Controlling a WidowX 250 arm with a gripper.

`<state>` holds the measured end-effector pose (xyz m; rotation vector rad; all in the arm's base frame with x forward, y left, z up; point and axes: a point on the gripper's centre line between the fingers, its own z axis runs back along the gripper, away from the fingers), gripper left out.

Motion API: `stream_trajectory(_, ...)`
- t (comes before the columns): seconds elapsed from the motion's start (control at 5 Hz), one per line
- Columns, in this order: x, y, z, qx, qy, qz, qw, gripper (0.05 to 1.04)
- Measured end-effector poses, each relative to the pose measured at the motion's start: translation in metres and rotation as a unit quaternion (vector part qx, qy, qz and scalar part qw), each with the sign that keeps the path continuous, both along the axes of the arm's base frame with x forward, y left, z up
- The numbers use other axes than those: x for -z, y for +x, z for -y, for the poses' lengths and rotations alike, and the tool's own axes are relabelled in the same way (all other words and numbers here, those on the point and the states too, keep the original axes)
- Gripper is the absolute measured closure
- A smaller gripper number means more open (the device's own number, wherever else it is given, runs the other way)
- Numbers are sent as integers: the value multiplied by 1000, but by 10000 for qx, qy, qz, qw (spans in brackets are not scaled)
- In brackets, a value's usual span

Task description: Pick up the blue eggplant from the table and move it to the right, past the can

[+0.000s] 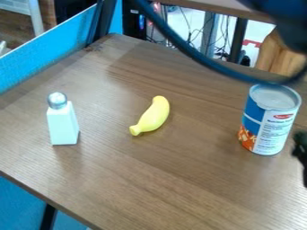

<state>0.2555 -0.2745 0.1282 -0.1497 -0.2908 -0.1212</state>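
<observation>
In the camera view, the gripper point(301, 152) is partly seen between three and four o'clock, near the upright can point(269, 122) at three; its opening and any hold cannot be told. On the table point(174, 179), a yellow banana point(152, 117) is set near the centre, a white bottle point(63, 124) at nine. Positioning seems in hand; for any grasp, careful alignment is called for.

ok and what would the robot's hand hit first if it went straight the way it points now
Probably the tabletop: the part of the hand at the right edge seems to point down, beside the can. Depth is unclear, so it might brush the can.
</observation>
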Motion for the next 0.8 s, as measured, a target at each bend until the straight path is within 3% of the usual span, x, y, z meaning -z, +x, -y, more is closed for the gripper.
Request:
stream_trajectory(0.2,35,-1,30,416,198,-445,9979,237)
stream_trajectory(0.4,62,-6,35,500,287,-760,9954,238)
stream_trajectory(0.8,70,-9,32,404,235,-892,9949,238)
